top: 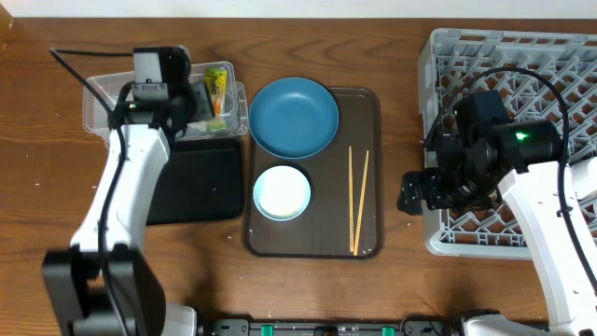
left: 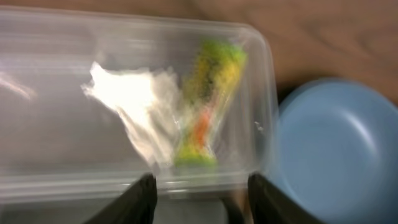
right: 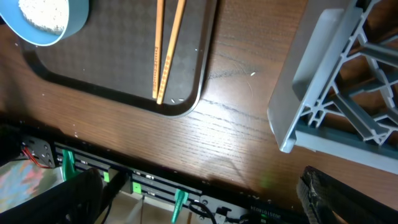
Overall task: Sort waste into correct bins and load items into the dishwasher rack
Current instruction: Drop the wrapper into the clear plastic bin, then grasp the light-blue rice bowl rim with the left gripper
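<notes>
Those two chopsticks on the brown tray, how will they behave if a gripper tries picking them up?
The chopsticks look thin and stiff, probably light. Lying flat on the smooth-looking brown tray, they would likely slide or roll when nudged, and one may escape a loose pinch.

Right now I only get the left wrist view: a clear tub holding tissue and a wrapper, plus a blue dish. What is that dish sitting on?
Observer: The blue dish sits on a brown tray.
Operator: Is anything else on it?
Observer: A light blue bowl, on the tray beside the dish.
Operator: Is the bowl empty?
Observer: No, the right wrist view shows rice in it.
Operator: Any cutlery?
Observer: Two chopsticks lie on the tray, right of the bowl.
</notes>
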Motion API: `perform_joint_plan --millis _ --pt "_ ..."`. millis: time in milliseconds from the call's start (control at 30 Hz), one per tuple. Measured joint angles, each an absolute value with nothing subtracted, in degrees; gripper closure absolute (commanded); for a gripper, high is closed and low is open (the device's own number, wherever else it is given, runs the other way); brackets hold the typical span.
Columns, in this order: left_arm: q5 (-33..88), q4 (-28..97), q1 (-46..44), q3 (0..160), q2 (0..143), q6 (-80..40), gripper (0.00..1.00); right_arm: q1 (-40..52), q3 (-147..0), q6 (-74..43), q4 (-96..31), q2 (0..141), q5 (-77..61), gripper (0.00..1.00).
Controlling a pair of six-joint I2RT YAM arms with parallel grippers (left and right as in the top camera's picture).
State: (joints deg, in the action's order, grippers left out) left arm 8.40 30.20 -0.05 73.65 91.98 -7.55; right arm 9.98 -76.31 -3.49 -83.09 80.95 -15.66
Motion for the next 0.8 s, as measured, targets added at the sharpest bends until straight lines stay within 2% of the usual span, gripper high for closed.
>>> perform_joint_plan --millis 133,300,567,800 --pt "10.1 42.6 -5.1 73.7 89.1 -9.6 0.50 10.0 -76.3 -3.5 -83.0 80.9 -15.7 0.01" --pt "10.8 50.2 -12.7 73.1 89.5 -10.8 0.50 10.0 -76.2 -3.5 -83.0 80.9 -15.7 0.01" --pt "11.3 49.2 -24.8 68.2 89.5 -12.5 0.50 10.0 -76.2 -3.5 -83.0 80.9 -15.7 0.01" --pt "11.2 42.2 -30.1 64.0 89.6 -16.9 0.51 10.0 -76.2 -3.5 -83.0 80.9 -15.7 0.01"
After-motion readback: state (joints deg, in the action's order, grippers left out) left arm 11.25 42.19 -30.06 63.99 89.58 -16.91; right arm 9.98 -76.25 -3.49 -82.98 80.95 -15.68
